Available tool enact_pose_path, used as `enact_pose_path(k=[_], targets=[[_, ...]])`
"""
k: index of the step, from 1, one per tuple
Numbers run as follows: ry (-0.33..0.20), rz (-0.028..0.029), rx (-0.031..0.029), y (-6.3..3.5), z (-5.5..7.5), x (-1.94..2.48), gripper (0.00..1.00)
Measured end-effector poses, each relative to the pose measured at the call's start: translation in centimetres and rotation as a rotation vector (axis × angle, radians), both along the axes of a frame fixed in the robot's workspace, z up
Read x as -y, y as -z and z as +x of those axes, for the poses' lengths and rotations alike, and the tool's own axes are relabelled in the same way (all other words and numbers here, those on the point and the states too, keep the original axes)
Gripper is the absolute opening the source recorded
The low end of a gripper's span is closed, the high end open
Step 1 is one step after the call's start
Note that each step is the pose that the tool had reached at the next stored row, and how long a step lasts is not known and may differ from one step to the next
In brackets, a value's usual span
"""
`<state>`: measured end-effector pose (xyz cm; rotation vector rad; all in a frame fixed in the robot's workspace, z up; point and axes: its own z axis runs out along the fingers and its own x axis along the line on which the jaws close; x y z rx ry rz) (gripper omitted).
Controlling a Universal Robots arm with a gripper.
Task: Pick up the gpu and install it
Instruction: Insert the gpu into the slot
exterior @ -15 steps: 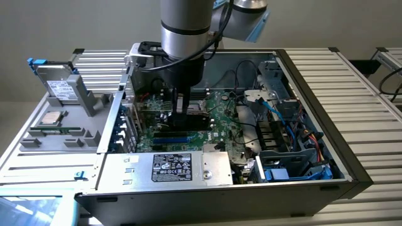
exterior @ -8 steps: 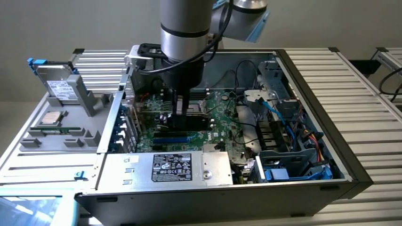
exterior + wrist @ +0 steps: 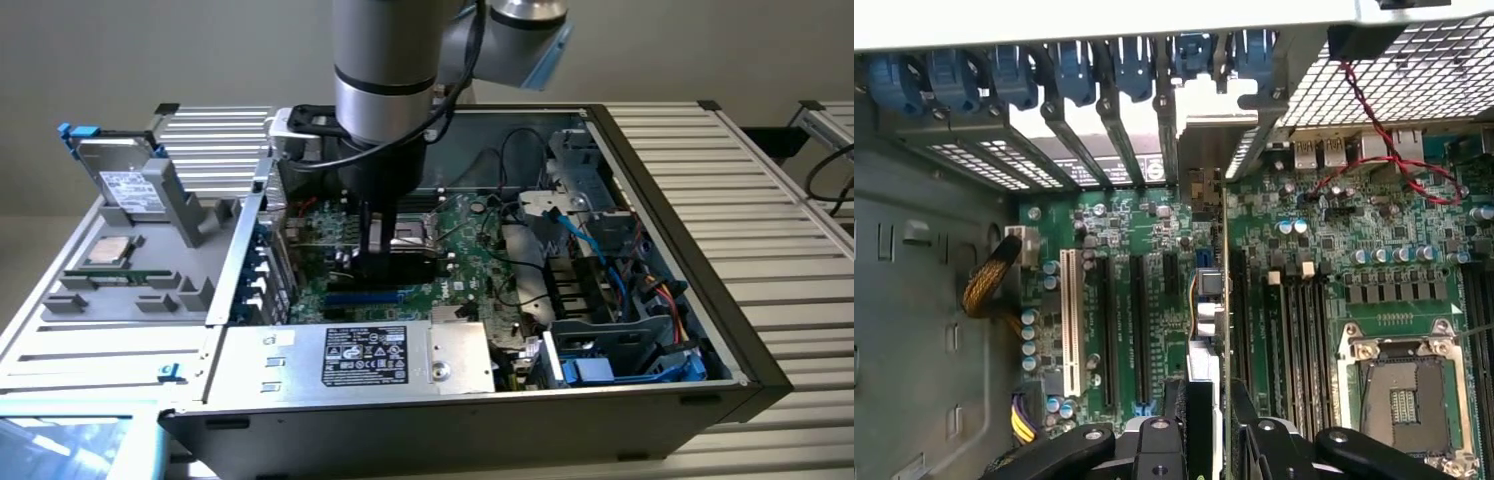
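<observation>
Edgewise, jaws clamp the gpu (image 3: 1214, 300) over the motherboard (image 3: 1334, 225); slots flank it.

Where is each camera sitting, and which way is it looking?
Exterior view: off the arm, higher than the open computer case, looking down into it; the arm and gripper show.
Wrist view: on the wrist, inside the case, looking past the gripper's black fingers at the motherboard.
Shared: both see the motherboard and the gpu gripped above it.
</observation>
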<state>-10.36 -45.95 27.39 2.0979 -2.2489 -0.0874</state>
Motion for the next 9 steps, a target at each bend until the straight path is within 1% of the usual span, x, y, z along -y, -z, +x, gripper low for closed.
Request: enact_pose_path(k=[4, 9], targets=[[0.0, 0.0002, 0.0001, 0.62, -0.31, 0.0, 0.28], [0.0, 0.0, 0.0, 0.74, -0.79, -0.01, 0.28]])
